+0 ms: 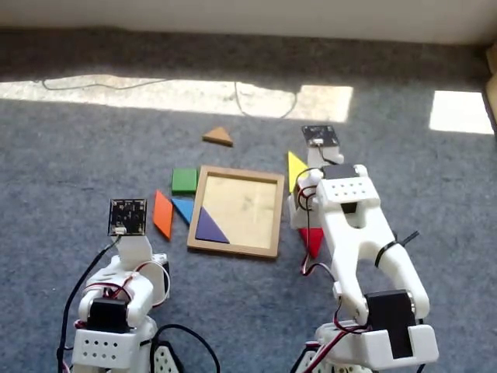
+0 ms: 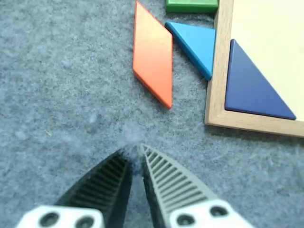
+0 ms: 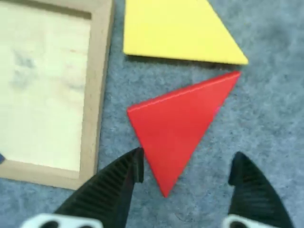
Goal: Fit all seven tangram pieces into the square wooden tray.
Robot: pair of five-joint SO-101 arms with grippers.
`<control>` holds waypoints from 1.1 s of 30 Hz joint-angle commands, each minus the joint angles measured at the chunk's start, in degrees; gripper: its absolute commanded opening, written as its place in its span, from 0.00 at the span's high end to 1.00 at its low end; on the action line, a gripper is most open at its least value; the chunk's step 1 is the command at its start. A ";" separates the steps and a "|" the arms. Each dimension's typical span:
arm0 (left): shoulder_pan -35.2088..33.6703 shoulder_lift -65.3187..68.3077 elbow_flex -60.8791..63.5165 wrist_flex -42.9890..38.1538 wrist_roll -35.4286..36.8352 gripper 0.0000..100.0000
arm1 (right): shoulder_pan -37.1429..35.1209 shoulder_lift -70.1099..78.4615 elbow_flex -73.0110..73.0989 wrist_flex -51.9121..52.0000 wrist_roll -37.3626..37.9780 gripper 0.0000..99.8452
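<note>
The square wooden tray (image 1: 233,249) lies mid-carpet with a dark blue triangle (image 1: 208,227) in its near left corner. Left of it are an orange parallelogram (image 1: 162,214), a small blue triangle (image 1: 184,208) and a green square (image 1: 184,180). A brown triangle (image 1: 218,137) lies beyond the tray. At the tray's right are a yellow triangle (image 3: 180,31) and a red triangle (image 3: 178,126). My right gripper (image 3: 187,164) is open, its fingers either side of the red triangle's near point. My left gripper (image 2: 134,154) is shut and empty over bare carpet, short of the orange parallelogram (image 2: 153,54).
Everything rests on grey carpet. A cable (image 1: 248,105) runs across the sunlit strip at the back. The tray's rim (image 3: 97,95) lies close beside the red triangle, with a narrow strip of carpet between them.
</note>
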 commanded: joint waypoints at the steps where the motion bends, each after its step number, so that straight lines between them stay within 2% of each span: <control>1: -0.13 -1.98 1.19 0.26 -0.18 1.00 | -0.92 -2.51 -1.89 -0.66 -5.71 0.56; 9: -0.13 -1.98 1.19 0.26 -0.18 1.00 | -4.26 1.01 -3.03 -5.58 -10.46 0.55; 16: -0.13 -1.98 1.19 0.26 -0.18 1.00 | -4.35 13.23 -11.21 -5.49 -11.16 0.55; 22: -0.13 -1.98 1.19 0.26 -0.18 1.00 | -4.00 17.27 -13.41 -5.49 -11.16 0.55; 28: -0.13 -1.98 1.19 0.26 -0.18 1.00 | -2.86 17.71 -13.41 -5.76 -10.64 0.71; 33: -0.13 -1.98 1.19 0.26 -0.18 1.00 | -1.89 17.71 -13.67 -5.93 -11.08 0.72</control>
